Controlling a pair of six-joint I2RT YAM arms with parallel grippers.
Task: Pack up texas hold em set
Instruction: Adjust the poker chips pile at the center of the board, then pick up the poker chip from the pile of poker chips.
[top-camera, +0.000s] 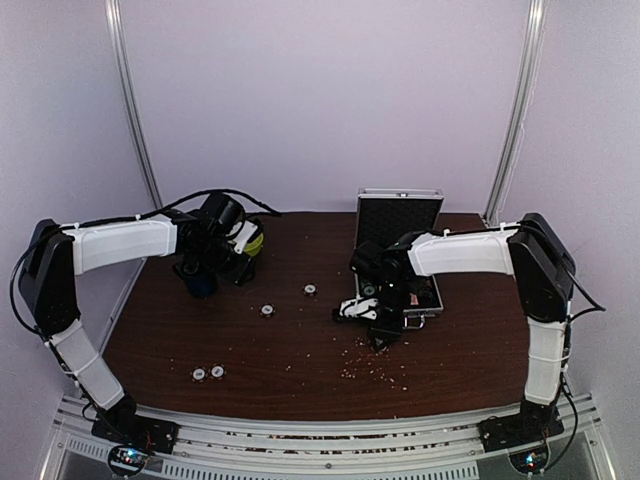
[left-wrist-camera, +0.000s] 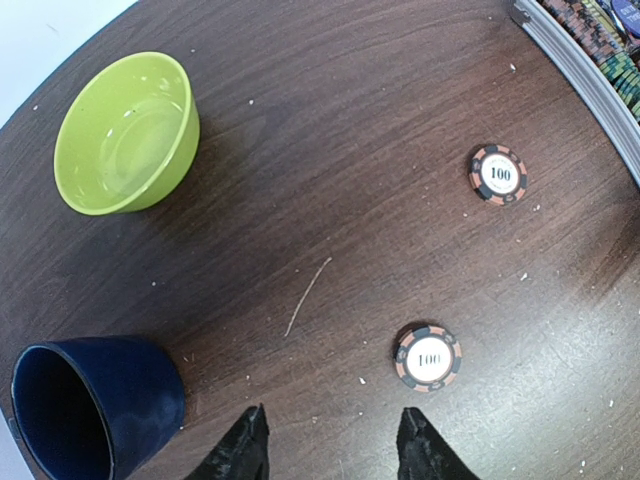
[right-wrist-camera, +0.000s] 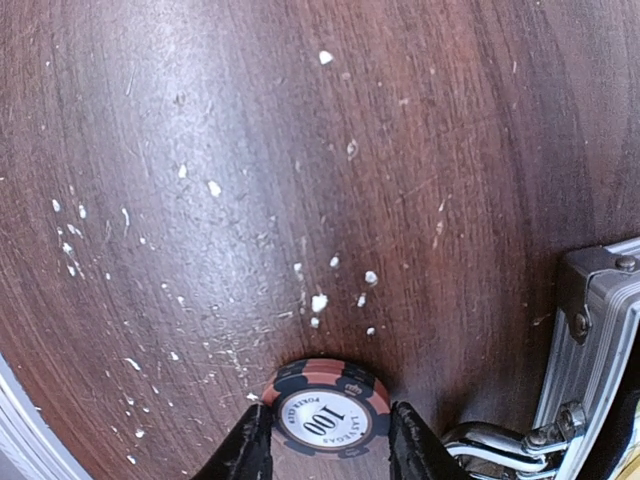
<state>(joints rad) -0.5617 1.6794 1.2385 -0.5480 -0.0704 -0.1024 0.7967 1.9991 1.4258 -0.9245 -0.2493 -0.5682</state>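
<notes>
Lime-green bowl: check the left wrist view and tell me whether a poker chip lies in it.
No, the lime-green bowl is empty; both poker chips in that view lie on the table.

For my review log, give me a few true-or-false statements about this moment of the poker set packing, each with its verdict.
1. The right gripper grips a poker chip marked 100. True.
2. The left gripper is closed on the blue mug. False: it is open and empty, with the mug off to one side.
3. The lime-green bowl has chips in it. False: it is empty.
4. The briefcase has its lid raised. True.
5. Every chip is already packed away. False: loose chips lie on the table.
</notes>
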